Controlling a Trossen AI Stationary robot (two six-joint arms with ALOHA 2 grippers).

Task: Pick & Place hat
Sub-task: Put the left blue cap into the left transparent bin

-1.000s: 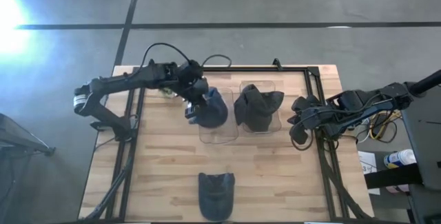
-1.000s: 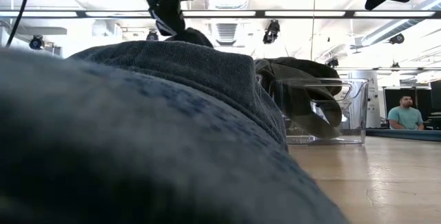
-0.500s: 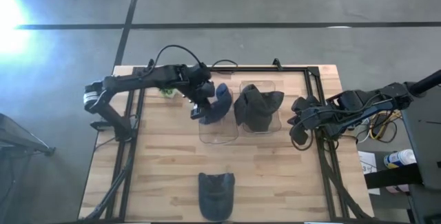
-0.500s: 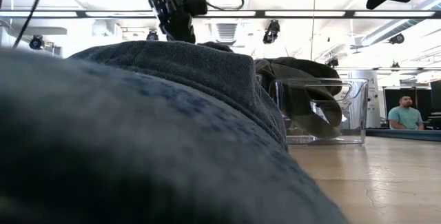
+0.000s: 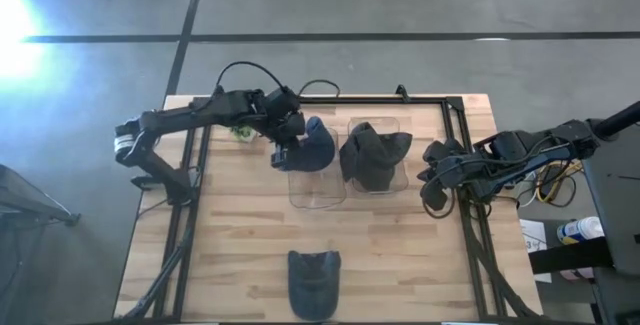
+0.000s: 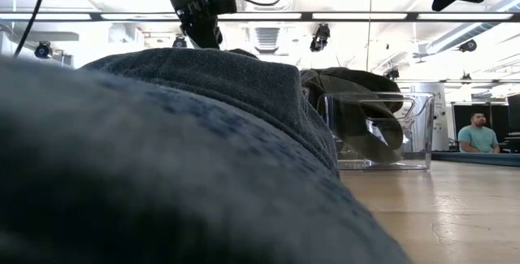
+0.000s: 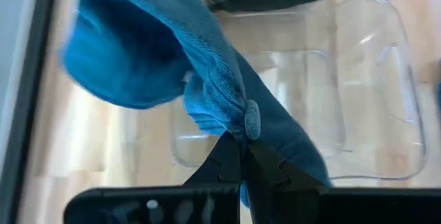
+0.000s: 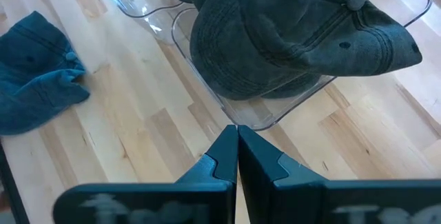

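— Hat (image 5: 317, 149) in blue hangs from the left gripper (image 5: 284, 152) over the empty clear bin (image 5: 318, 187) near the table's (image 5: 240, 245) far edge, lifted so it can drop in. Right gripper (image 5: 432, 187) waits by the right edge.
— And low down?
— A third hat (image 6: 162, 158) fills the foreground; the grey hat (image 6: 357, 101) shows in its bin (image 6: 410, 134).
— Left wrist?
— Fingers pinch the blue hat's crown (image 7: 234, 114).
— Right wrist?
— Its fingers (image 8: 238, 151) are pressed together, holding nothing.
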